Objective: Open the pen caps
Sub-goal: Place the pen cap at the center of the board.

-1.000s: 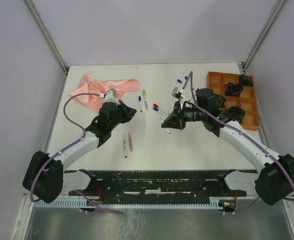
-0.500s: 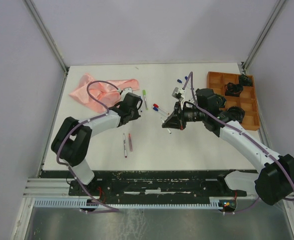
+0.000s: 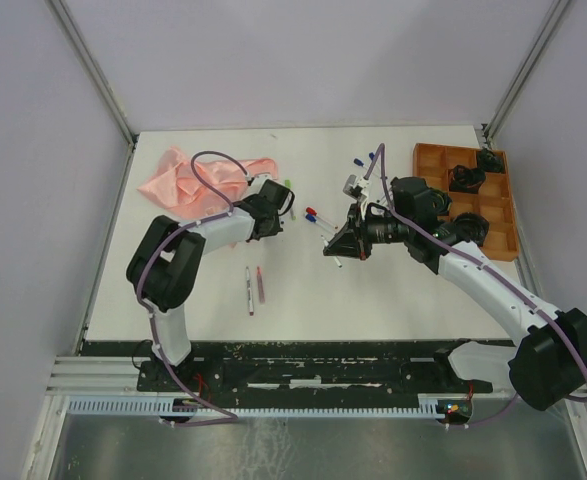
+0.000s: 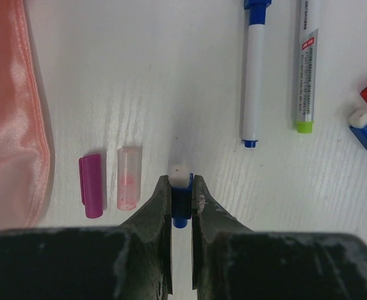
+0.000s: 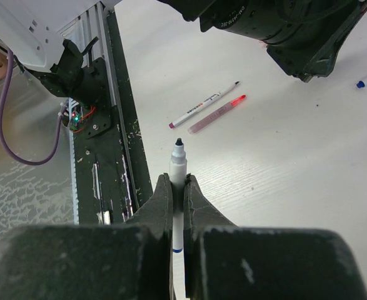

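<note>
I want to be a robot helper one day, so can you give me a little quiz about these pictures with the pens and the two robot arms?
1. True or false: the left fingers are pinching a small blue cap.
2. What are the right fingers holding? A) nothing at all B) an uncapped pen with a dark tip C) a spoon
3. In the left wrist view, what colour is the cap lying on the table right beside the pale pink cap?

Key: 1 true. 2 B. 3 purple, the purple cap.
</note>
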Robot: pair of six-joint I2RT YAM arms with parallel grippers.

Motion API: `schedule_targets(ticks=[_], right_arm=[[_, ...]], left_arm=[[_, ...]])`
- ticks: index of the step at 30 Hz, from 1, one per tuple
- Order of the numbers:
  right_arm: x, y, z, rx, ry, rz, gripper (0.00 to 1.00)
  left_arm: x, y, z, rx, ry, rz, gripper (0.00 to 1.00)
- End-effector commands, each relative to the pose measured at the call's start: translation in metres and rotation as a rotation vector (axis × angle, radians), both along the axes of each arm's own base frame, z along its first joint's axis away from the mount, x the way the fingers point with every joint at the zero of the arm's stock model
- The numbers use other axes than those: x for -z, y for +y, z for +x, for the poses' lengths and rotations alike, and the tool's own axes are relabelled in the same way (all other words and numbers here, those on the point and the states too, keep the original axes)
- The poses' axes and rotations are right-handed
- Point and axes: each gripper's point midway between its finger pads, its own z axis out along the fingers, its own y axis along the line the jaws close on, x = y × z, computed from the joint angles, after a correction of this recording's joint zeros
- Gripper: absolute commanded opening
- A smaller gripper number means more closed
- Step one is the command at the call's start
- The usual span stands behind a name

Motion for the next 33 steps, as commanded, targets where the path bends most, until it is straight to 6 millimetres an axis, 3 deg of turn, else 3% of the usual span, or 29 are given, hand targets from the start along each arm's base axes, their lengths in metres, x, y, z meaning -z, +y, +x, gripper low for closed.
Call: schedule_targets(ticks=[1, 7, 13, 17, 21, 23, 33], right_arm=[[-0.021, 0.001, 0.007, 0.005, -0.072, 0.027, 0.02], [-0.02, 0.002, 0.008, 0.005, -0.069, 0.026, 0.03], [-0.019, 0.001, 0.008, 0.006, -0.067, 0.026, 0.03], [-0.019, 0.002, 0.008, 0.004, -0.062, 0.027, 0.03], [-0.019, 0.002, 0.008, 0.003, -0.062, 0.028, 0.03], [-0.02, 0.002, 0.008, 0.003, -0.064, 0.029, 0.03], [-0.019, 0.003, 0.007, -0.002, -0.053, 0.041, 0.03]], left_arm=[[-0.004, 0.006, 0.01, -0.003, -0.023, 0.058, 0.1], [0.003, 0.006, 0.01, -0.001, -0.004, 0.073, 0.14], [0.002, 0.007, 0.01, -0.006, -0.006, 0.074, 0.24], [-0.001, 0.008, 0.01, -0.009, -0.009, 0.077, 0.26], [-0.008, 0.007, 0.011, -0.007, -0.021, 0.066, 0.27], [-0.013, 0.006, 0.012, -0.006, -0.03, 0.058, 0.34], [-0.04, 0.004, 0.011, 0.001, -0.072, 0.023, 0.35]])
